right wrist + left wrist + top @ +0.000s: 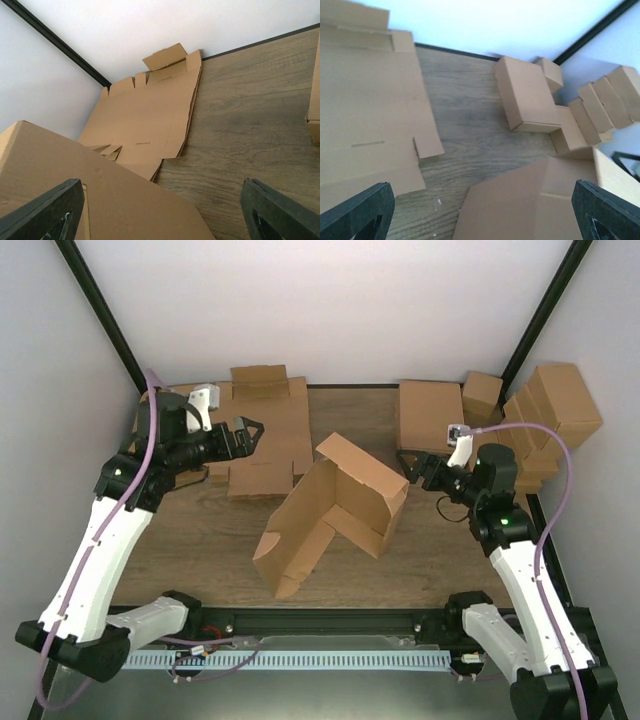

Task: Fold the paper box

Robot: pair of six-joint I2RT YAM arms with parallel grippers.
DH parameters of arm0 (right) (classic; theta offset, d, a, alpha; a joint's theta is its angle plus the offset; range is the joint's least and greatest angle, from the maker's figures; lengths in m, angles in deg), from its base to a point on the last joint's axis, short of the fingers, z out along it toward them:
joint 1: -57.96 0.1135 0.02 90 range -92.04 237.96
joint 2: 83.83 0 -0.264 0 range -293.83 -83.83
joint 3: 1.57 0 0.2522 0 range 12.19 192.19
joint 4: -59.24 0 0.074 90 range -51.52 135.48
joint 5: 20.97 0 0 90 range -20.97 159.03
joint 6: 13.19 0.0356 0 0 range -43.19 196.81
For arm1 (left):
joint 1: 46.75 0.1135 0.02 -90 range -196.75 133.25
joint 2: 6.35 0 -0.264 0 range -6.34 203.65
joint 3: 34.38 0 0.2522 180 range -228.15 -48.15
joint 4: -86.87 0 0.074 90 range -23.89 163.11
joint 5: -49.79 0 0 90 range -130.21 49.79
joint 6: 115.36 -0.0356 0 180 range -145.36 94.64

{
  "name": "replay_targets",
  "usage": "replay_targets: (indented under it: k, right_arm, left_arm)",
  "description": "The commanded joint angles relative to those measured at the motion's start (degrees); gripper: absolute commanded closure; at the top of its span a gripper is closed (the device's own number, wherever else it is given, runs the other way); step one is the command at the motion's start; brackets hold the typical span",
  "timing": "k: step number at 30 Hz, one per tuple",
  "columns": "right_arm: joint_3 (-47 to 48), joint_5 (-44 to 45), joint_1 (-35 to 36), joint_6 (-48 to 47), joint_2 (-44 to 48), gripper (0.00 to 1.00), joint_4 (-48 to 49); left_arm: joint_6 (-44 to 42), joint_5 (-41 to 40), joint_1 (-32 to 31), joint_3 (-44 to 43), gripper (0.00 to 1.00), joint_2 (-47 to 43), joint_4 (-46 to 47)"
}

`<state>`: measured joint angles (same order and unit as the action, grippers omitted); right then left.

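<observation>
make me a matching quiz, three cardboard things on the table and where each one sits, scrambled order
Things:
1. half-folded paper box
2. pile of flat blanks
3. stack of small finished boxes

Places:
A. far right corner
B. middle of the table, between the two arms
C. far left side

Pairs: 1-B, 2-C, 3-A

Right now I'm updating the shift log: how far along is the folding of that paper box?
Partly done. The paper box at mid-table has walls raised and one corner formed. Nothing is in hand: the left gripper and right gripper sit apart from it, jaws open. Left to do: the long near panel splays out unfolded, and the lid is not shut.
</observation>
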<state>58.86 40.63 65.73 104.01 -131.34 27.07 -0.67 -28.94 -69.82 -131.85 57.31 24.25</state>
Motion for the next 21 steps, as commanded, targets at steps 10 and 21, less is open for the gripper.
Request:
replay_targets:
  k: [10,21]
  right_arm:
    - [-3.6,-8.69,0.33,3.2,0.74,0.3,0.04]
    - [1.0,1.93,0.33,6.79,6.84,0.14,-9.94]
  left_arm:
    - [4.59,32.23,12.88,15.49,0.11,8.09,20.07]
    - [8.67,37.78,6.03,18.73,0.22,13.21,31.67]
